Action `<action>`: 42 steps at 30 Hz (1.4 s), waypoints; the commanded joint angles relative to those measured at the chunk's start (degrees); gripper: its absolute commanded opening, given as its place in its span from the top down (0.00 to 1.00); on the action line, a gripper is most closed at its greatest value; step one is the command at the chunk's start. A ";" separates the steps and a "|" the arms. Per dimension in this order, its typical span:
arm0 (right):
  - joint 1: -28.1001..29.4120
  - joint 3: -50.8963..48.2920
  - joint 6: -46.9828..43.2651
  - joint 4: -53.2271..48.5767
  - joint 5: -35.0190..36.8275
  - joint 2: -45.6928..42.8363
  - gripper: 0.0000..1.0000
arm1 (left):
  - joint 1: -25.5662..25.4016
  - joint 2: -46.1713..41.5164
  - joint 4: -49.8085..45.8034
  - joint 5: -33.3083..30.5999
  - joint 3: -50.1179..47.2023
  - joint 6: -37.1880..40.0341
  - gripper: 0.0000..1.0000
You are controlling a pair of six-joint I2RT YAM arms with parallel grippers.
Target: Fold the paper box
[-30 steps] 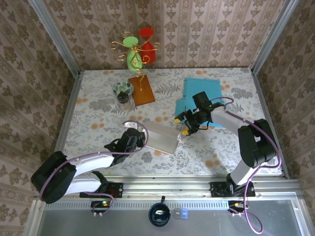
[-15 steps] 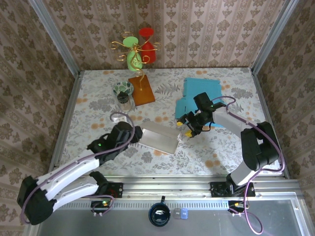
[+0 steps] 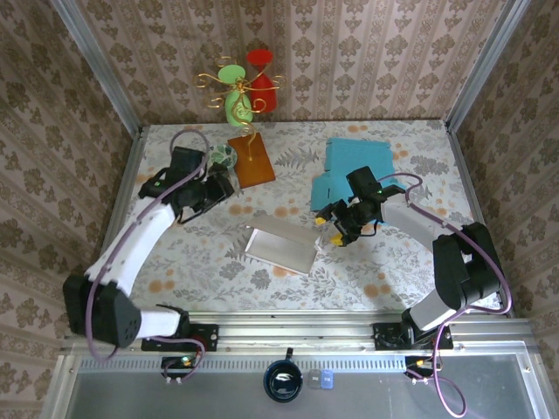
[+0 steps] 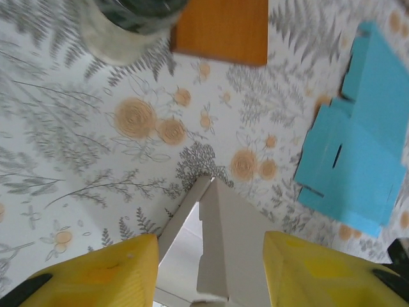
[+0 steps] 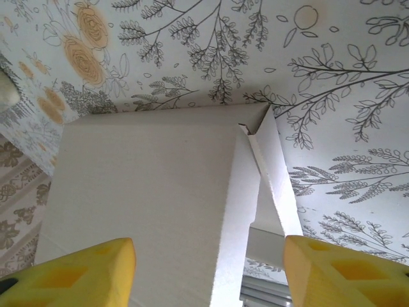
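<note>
The left gripper (image 4: 209, 262) hangs with its jaws parted and free of any object. Its yellow fingers (image 4: 102, 272) frame the white paper box (image 3: 281, 247), which lies well below and apart from them. In the top view this arm reaches toward the far left of the table (image 3: 175, 253), near the glass jar (image 3: 218, 168) and the wooden board (image 3: 251, 160).

The right gripper (image 5: 208, 268) is spread wide, one yellow fingertip (image 5: 83, 268) at each lower corner of its wrist view and the box's top panel between them. It sits at the box's right end. Whether the tips touch the cardboard is hard to tell; they seem to straddle it rather than pinch it.

The box rests flat at mid-table, slanted, with one side flap standing slightly proud along a seam. Its near end is cut off in both wrist views, and the left wrist view also crops the jar.

Blue flat sheets (image 3: 354, 166) lie just beyond the right gripper. There is open floral surface left of the box and toward the arm bases, and the side rails are well apart from it.
</note>
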 commanded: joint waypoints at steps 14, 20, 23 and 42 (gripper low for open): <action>1.51 -2.92 5.50 5.26 -5.66 0.69 0.43 | -2.51 14.40 3.57 12.88 0.57 7.76 0.58; 2.02 -3.70 6.51 5.49 -6.40 0.75 0.45 | -3.51 14.54 3.87 13.11 -1.48 7.18 0.62; 2.72 -3.38 7.51 6.25 -6.75 1.13 0.46 | -3.54 14.17 2.81 12.18 -1.86 7.45 0.62; 4.08 -2.55 8.98 8.48 -6.24 2.92 0.60 | -5.27 13.32 4.07 13.13 -4.43 4.78 0.71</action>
